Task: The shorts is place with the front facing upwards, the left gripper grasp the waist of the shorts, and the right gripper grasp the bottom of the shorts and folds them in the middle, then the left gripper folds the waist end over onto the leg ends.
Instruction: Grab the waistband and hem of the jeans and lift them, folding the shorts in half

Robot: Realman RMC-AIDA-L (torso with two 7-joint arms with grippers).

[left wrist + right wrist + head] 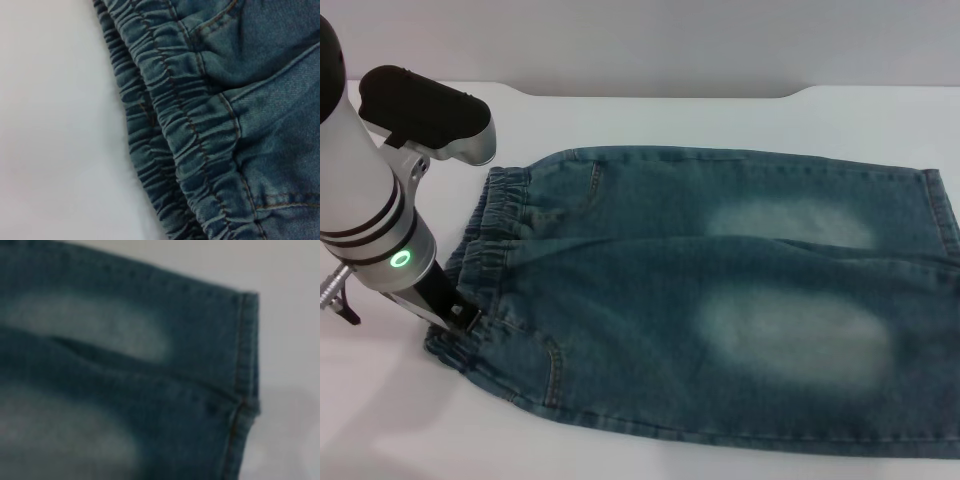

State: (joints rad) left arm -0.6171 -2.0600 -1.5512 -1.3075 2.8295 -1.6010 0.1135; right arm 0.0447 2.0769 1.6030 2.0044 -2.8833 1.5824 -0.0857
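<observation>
The shorts (pixel 720 300) lie flat on the white table, front up, with two pale thigh patches showing. The ruched waist (pixel 495 230) points to the left and the leg ends (pixel 940 210) lie at the right edge of the head view. My left gripper (pixel 452 315), on the green-lit arm, is down at the near corner of the waist and touches the fabric. The left wrist view shows the gathered waist (pixel 170 115) close up beside bare table. In the right wrist view the hemmed leg ends (pixel 247 350) lie beside bare table. The right gripper is out of view.
The white table (pixel 670 110) runs past the shorts on the far side and on the left (pixel 55 125). Its back edge meets a grey wall with a raised step at the far right.
</observation>
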